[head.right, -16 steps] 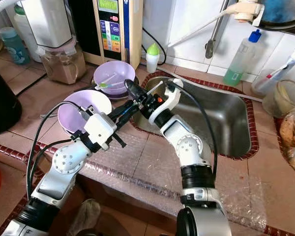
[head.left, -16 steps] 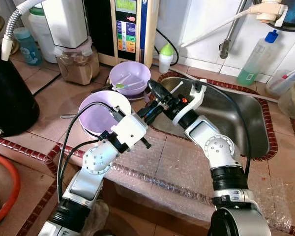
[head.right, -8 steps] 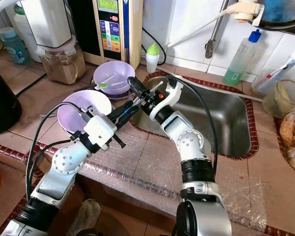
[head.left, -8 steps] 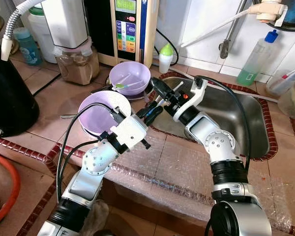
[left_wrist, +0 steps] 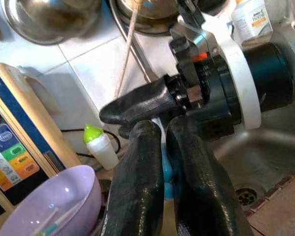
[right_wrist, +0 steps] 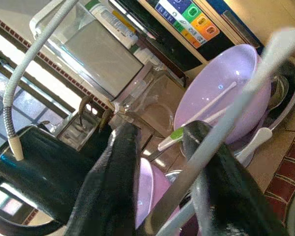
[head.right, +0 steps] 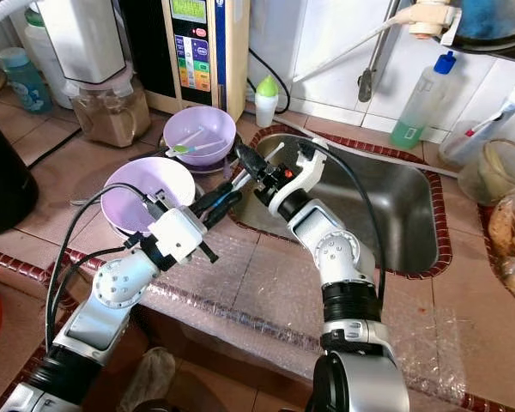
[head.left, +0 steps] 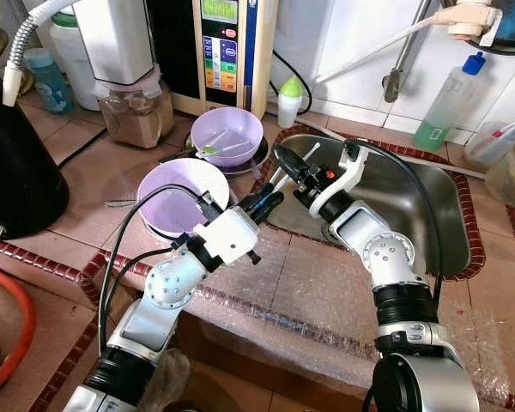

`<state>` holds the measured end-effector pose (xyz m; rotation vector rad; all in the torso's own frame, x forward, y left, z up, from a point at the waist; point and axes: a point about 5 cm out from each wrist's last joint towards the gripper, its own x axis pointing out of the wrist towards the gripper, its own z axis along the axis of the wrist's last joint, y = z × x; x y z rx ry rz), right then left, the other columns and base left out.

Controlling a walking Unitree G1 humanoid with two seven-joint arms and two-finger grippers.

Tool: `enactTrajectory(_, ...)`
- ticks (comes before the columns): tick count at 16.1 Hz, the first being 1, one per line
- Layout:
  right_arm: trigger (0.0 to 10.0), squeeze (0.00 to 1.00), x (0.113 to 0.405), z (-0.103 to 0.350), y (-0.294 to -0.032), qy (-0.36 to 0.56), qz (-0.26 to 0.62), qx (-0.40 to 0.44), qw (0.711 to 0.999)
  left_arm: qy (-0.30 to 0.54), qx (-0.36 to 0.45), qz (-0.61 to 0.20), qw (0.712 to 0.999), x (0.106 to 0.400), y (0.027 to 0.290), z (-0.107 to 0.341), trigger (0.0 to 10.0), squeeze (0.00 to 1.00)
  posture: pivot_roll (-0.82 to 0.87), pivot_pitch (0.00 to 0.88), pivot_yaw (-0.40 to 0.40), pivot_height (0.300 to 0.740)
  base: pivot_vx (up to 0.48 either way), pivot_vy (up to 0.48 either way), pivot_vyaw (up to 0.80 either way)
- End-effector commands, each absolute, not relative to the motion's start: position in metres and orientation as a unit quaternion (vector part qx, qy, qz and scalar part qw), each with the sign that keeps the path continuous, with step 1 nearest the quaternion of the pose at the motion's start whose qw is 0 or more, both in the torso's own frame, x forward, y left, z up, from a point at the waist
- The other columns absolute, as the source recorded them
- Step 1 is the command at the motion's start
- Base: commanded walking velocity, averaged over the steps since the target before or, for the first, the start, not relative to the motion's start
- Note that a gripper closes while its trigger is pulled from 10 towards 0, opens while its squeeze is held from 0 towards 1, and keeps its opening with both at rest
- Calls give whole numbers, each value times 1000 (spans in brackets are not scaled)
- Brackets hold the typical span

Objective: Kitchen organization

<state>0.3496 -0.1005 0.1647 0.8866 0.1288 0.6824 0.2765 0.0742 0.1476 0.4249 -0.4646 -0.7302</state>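
Both grippers meet at the sink's left rim: left gripper clamped on a blue-handled utensil, right gripper fingers apart.

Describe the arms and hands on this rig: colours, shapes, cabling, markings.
Both arms are silver-white with round jointed housings and black ribbed cuffs. Loose black cables loop outside each. The left hand and right hand each have two long, glossy black fingers. The right wrist carries a white ring bracket with a small orange mark.
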Motion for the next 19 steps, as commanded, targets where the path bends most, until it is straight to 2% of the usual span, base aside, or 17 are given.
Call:
enactTrajectory(1,0,0,352,161,-106,68,310,410,855,-248,205,-345,882,276,74,156,0,0,50,0,-26,740,0,0,0)
enactTrajectory(4,0,0,354,163,-105,68,310,411,854,-248,208,-342,882,277,74,156,0,0,52,0,-28,740,0,0,0)
enactTrajectory(5,0,0,355,164,-105,68,310,410,855,-248,208,-341,883,277,74,155,1137,0,52,0,-28,740,0,0,0)
enactTrajectory(6,0,0,356,163,-105,66,309,397,862,-246,211,-340,883,278,75,155,3020,0,52,0,-28,740,0,0,0)
enactTrajectory(8,0,0,358,166,-105,55,302,386,870,-247,218,-338,882,279,75,155,4784,0,52,0,-29,740,0,0,0)
enactTrajectory(9,0,0,358,168,-105,50,303,386,870,-246,219,-337,882,279,76,155,4902,0,53,0,-27,740,0,0,0)
enactTrajectory(10,0,0,358,177,-104,36,330,382,863,-247,223,-335,881,280,77,156,10000,0,53,0,-27,740,0,0,0)
enactTrajectory(11,0,0,359,185,-104,24,341,367,865,-249,220,-334,882,281,78,159,10000,698,57,0,-25,740,0,0,0)
enactTrajectory(12,0,0,361,191,-106,14,343,356,869,-252,217,-331,883,282,79,161,10000,1000,57,0,-25,740,0,0,0)
enactTrajectory(16,0,0,378,220,-116,-36,318,311,895,-257,207,-328,885,283,80,166,10000,1000,64,0,-31,740,0,0,0)
enactTrajectory(19,0,0,389,230,-130,-81,262,201,940,-258,199,-320,890,283,82,170,10000,1000,64,0,-34,740,0,0,0)
